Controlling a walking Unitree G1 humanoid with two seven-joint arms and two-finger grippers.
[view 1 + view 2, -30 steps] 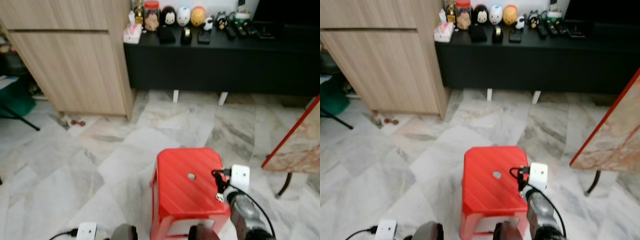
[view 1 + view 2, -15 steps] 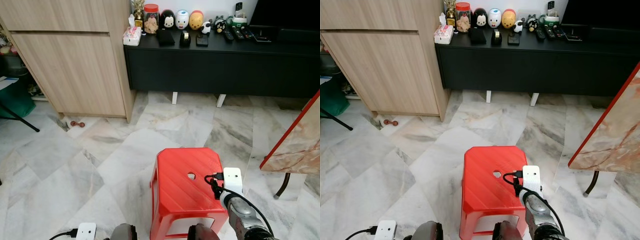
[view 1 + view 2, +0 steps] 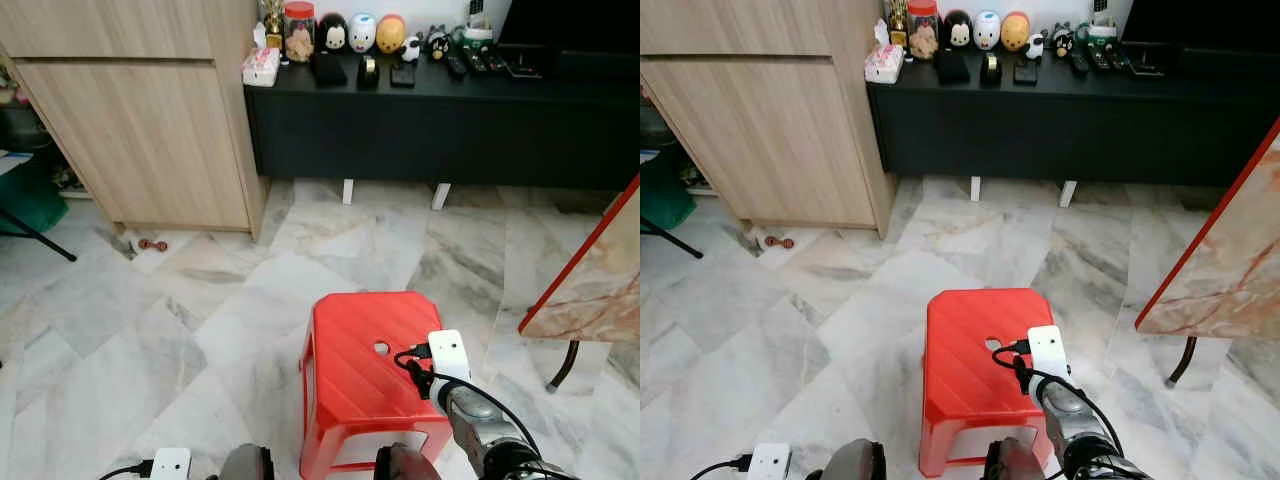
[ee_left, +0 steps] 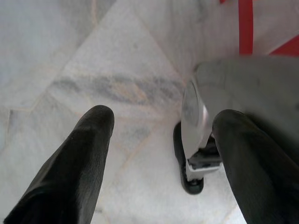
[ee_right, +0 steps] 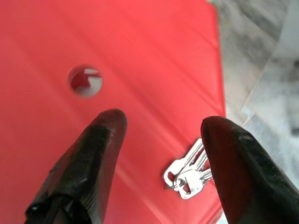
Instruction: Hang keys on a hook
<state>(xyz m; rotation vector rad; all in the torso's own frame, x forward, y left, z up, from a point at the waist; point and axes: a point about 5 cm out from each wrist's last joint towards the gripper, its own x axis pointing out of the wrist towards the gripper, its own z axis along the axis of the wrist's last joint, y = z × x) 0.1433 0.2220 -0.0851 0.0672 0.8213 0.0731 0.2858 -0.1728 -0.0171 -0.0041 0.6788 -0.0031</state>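
Right claw (image 5: 161, 154) was lowered closer over red stool (image 3: 360, 370), fingers spread, nothing gripped. Keys (image 5: 187, 175) were seen on stool near edge, between fingers, just ahead. Grasp judged next; hook not found. Left claw (image 4: 161, 154) was held open high above floor (image 4: 117, 60), idle.

Setting: a home living room. Evidence: grey-veined marble tile floor (image 3: 150, 330); light wood cabinet (image 3: 140, 110) on the left; long low black console (image 3: 440, 110) along the far wall carrying a tissue box (image 3: 262, 67), a snack jar (image 3: 299, 19), round cartoon figurines (image 3: 363, 32) and remote controls (image 3: 470, 62). Also noted: red plastic stool (image 3: 365, 385) mid-floor and a marble-patterned, red-edged tabletop (image 3: 595, 285) at the right edge.
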